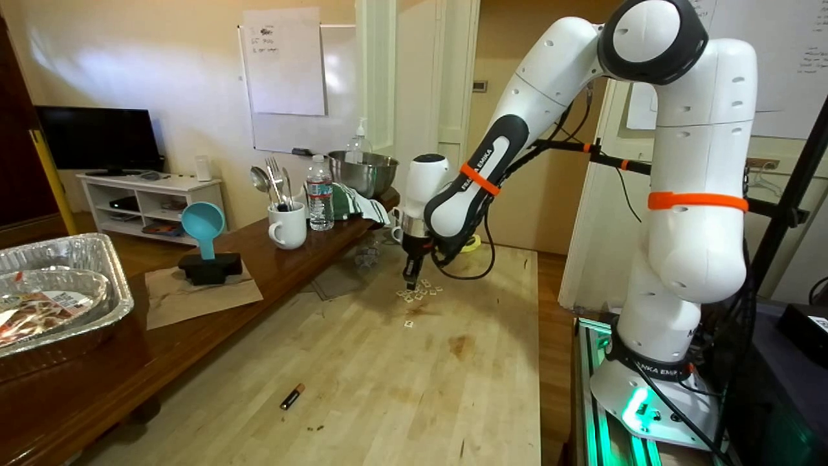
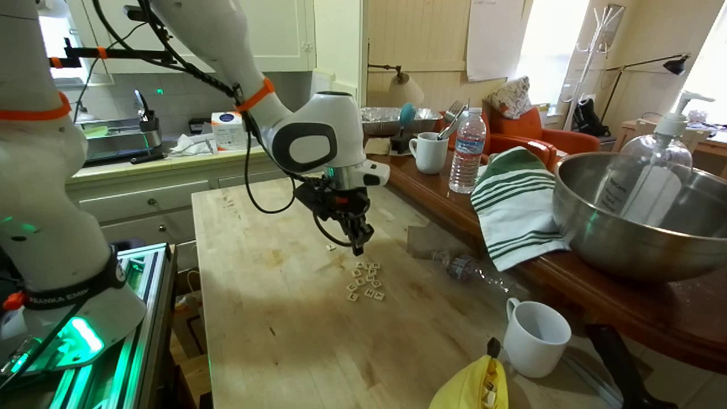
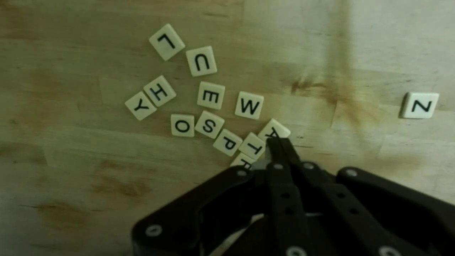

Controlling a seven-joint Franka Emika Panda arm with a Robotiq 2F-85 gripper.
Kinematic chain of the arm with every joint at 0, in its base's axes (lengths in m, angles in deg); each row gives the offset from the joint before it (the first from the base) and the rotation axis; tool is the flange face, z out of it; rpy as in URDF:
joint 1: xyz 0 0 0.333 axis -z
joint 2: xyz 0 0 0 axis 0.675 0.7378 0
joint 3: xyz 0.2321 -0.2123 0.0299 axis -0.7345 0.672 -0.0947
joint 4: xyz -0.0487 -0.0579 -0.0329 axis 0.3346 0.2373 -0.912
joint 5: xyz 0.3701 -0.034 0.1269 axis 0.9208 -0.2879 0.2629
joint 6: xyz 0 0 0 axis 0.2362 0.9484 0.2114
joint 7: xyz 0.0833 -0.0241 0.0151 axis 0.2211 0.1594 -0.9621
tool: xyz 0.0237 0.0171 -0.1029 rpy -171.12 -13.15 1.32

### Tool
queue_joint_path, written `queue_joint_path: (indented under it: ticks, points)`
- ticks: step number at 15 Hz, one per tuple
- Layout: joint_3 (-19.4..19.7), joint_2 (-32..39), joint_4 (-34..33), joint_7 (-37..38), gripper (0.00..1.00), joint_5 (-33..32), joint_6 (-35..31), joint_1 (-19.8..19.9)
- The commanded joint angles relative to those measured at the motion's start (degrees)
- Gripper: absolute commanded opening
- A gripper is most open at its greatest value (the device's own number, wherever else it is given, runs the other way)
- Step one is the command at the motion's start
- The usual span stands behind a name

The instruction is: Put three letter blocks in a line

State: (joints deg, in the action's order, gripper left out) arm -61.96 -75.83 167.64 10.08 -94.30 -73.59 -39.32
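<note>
In an exterior view, one battery (image 1: pixel 292 396) lies near, then one letter block (image 1: pixel 408 323) at its two o'clock. Beyond cluster twelve more blocks (image 3: pixel 210 124). The arm (image 1: pixel 556 61) arches over toward ten o'clock, gripper (image 1: pixel 411 285) pointing down at them, fingers together. In the wrist view it partly hides block A (image 3: pixel 275 128) and block R (image 3: pixel 242 161); contact is unclear.
</note>
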Motion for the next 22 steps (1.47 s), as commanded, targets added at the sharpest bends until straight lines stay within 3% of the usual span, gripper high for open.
queue_joint_path:
  ticks: [1,8,22]
  points:
    - [-0.3,3.5,-0.4,-4.2,0.0,0.0,-5.6,1.2]
    - [-0.9,6.3,-0.1,-7.9,0.0,0.1,-9.7,2.0]
    - [-2.9,5.7,1.6,-6.5,0.0,1.4,-8.1,0.6]
